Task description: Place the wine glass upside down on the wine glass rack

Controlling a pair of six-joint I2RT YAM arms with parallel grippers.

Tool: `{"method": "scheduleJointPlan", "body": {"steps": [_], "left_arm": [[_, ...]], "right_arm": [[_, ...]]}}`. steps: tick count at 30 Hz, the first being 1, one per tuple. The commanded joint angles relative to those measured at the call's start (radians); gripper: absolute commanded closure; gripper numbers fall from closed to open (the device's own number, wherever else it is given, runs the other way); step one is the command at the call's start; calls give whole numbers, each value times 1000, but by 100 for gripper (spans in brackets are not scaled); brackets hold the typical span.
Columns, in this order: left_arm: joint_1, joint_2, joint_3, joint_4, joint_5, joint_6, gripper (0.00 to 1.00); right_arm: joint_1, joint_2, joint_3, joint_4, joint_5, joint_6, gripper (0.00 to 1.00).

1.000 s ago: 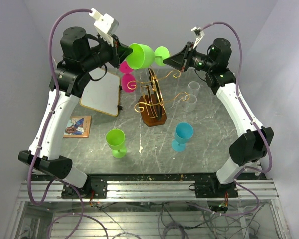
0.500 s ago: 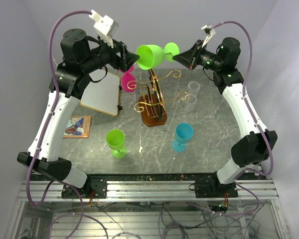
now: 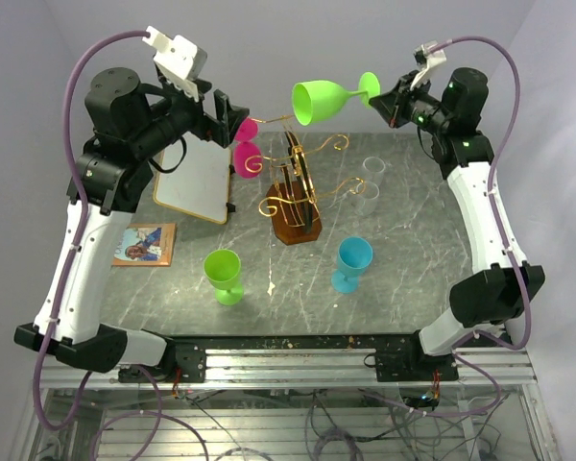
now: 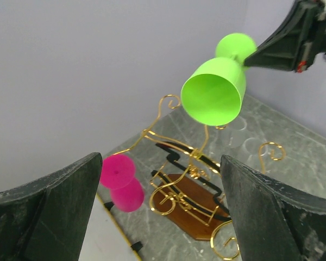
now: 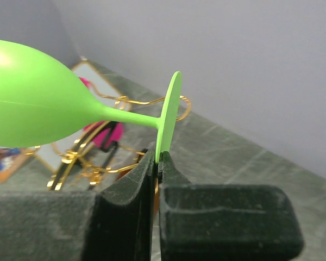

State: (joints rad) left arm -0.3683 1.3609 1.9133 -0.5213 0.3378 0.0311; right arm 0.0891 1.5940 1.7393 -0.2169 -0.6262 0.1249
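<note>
The green wine glass (image 3: pixel 323 100) lies sideways in the air above the wine glass rack (image 3: pixel 294 188), a gold wire stand on a brown base. My right gripper (image 3: pixel 384 95) is shut on the rim of the glass's foot (image 5: pixel 170 115), with the bowl (image 5: pixel 35 106) pointing left. My left gripper (image 3: pixel 227 119) is open and apart from the glass, left of the rack. In the left wrist view the glass's mouth (image 4: pixel 214 91) faces me between the wide black fingers (image 4: pixel 49 212), above the rack (image 4: pixel 191 182).
A pink glass (image 3: pixel 245 146) hangs on the rack's left arm. A second green glass (image 3: pixel 223 275) and a blue glass (image 3: pixel 351 263) stand on the table in front. Clear glasses (image 3: pixel 370 182) are right of the rack. A white board (image 3: pixel 197 182) and picture card (image 3: pixel 146 243) lie left.
My left gripper opened, let go of the green glass's bowl and drew back to the left. The right arm carried the glass to the right by its foot.
</note>
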Motion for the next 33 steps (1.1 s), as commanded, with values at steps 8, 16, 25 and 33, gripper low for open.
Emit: {"method": "scheduleJointPlan", "body": {"steps": [8,16,25,33], "left_arm": [[20,-55,-53,-80,-306,201,1],[72,-104,-126,-80,-324,230,1],[114,-138,-166,-74,-306,249,1],[128,-146,-184,-66,-286,259,1]], "right_arm": [[86,45,153,-109,510,-464,100],[138,116,180,-18,831,-673,100],[140,134,74,99,894,-970,100],[144,153,-42,181,727,-1200,100]]}}
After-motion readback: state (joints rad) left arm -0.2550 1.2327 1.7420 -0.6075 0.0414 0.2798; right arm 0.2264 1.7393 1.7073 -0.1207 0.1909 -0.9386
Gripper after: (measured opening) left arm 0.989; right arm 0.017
